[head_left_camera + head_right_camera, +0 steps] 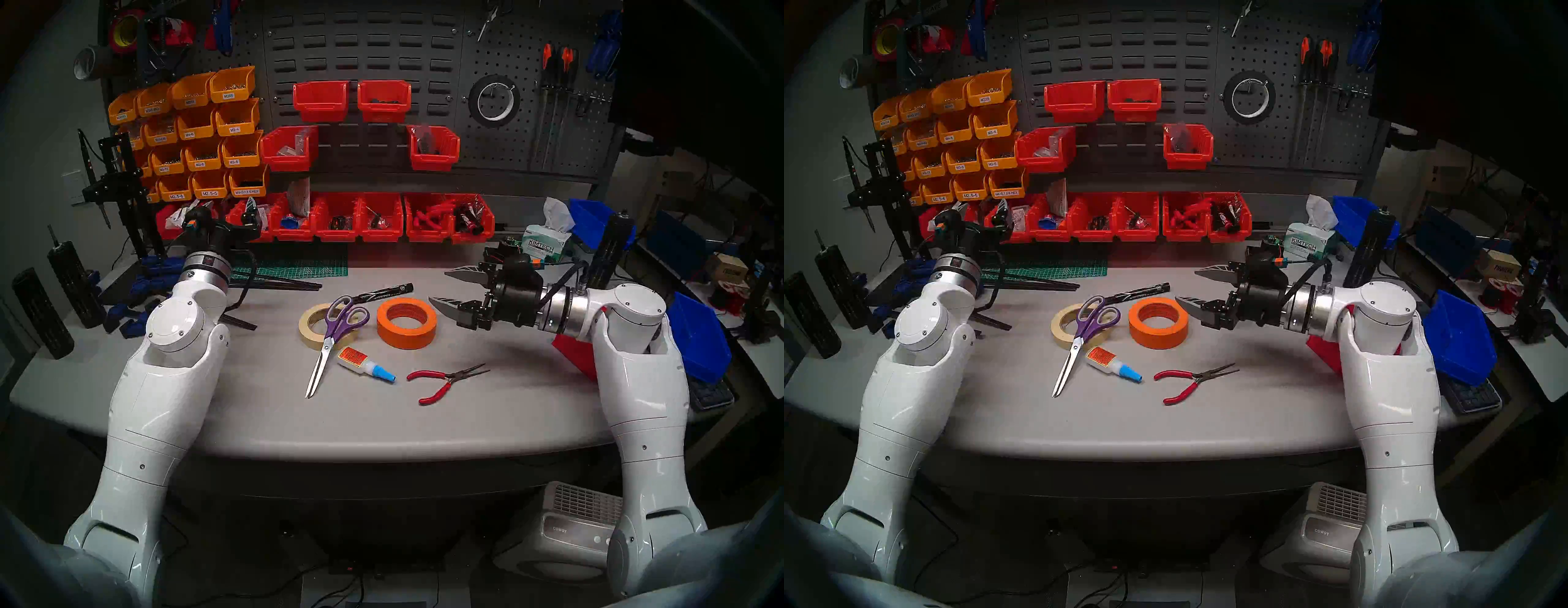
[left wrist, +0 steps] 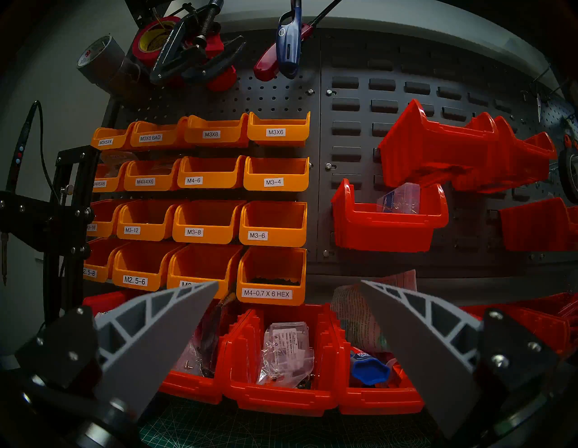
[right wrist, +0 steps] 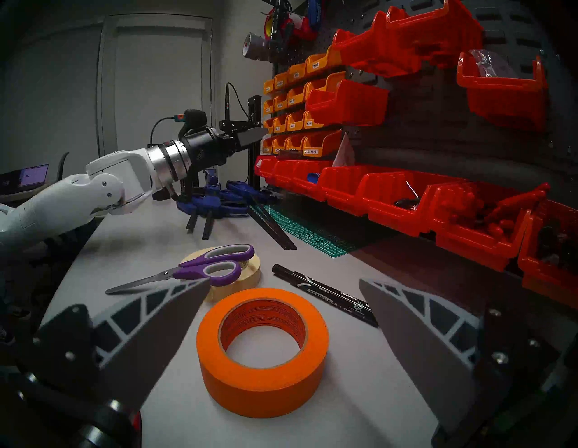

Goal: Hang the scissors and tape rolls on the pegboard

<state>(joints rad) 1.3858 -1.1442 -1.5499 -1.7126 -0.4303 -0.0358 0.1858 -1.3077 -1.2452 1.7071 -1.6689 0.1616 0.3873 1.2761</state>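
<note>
The purple-handled scissors (image 1: 329, 339) (image 3: 200, 270) lie on the table with their handles resting on the cream tape roll (image 1: 306, 325) (image 3: 250, 275). The orange tape roll (image 1: 407, 335) (image 3: 259, 384) lies flat just to their right. A black tape roll (image 1: 474, 99) with a white core hangs on a hook of the pegboard (image 1: 509, 140). My right gripper (image 1: 438, 286) (image 3: 284, 281) is open and empty, hovering just right of the orange roll and pointing at it. My left gripper (image 2: 289, 281) is open and empty, facing the bins at the back left.
A black marker (image 1: 384, 293), a glue bottle (image 1: 365, 364) and red-handled pliers (image 1: 441, 380) lie around the rolls. Red bins (image 1: 339, 220) line the back, with a green cutting mat (image 1: 292, 263) in front. A tissue box (image 1: 545, 246) and blue bins (image 1: 700, 335) stand at the right.
</note>
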